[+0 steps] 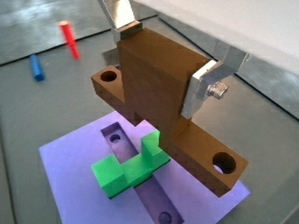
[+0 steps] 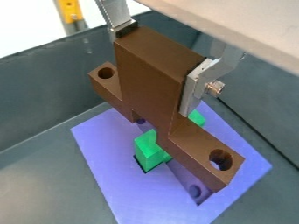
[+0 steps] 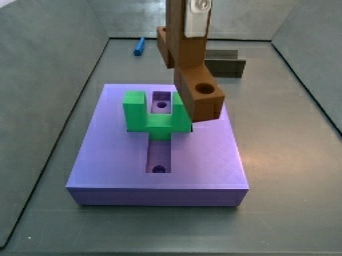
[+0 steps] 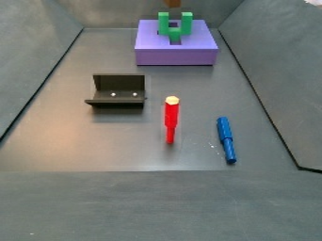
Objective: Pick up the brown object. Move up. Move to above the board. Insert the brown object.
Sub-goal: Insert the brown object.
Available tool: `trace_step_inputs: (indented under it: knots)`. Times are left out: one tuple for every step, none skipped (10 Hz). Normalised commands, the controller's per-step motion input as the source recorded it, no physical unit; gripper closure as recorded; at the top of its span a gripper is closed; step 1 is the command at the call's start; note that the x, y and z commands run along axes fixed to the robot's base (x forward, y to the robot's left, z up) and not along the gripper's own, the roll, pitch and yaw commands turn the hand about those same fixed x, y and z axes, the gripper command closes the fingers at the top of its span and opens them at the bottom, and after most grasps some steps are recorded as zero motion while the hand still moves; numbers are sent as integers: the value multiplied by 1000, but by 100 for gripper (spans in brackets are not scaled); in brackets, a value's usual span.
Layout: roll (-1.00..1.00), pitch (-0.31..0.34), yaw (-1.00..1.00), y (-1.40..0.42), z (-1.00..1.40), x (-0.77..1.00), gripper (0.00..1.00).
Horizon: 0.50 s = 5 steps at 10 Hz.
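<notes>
I've got the hand (image 1: 163, 70) pinching the upright block of the brown piece (image 1: 163, 96), silver plates pressed flat on two opposite faces, and the piece hangs clear above the purple board (image 3: 107, 150). Not touching it, as far as I can tell from the side view.

Here's what matters for the drop. In both wrist views the piece's long flat bar, holes at each end, runs across the board's slot (image 3: 159, 157) at an angle rather than along it. The green block (image 3: 154, 112) sits right under the bar's near half, its open mouth around the slot. In the side view the bar's lower end (image 3: 203, 95) hangs just beside the green block, a little off to one side of the slot line.

My read: we're at the hover-above-board step, insertion not yet begun. Before I lower, the bar probably needs lining up with the green block's gap, or it will land on top of the block. I can't tell the exact offset from these angles.

The red peg (image 4: 171, 118), blue peg (image 4: 225, 138) and dark bracket (image 4: 116, 91) lie well apart on the tabletop.
</notes>
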Motion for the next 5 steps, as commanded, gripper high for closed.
trace_step_inputs:
  knots:
    - [9,54,-771,0,-17,0,100]
    - [0,9,-743,0,-69,0,100]
    - [0,0,-680,0,-134,0,100]
    - [-21,0,-251,0,-231,20,100]
    - [0,-21,-80,0,-274,0,100]
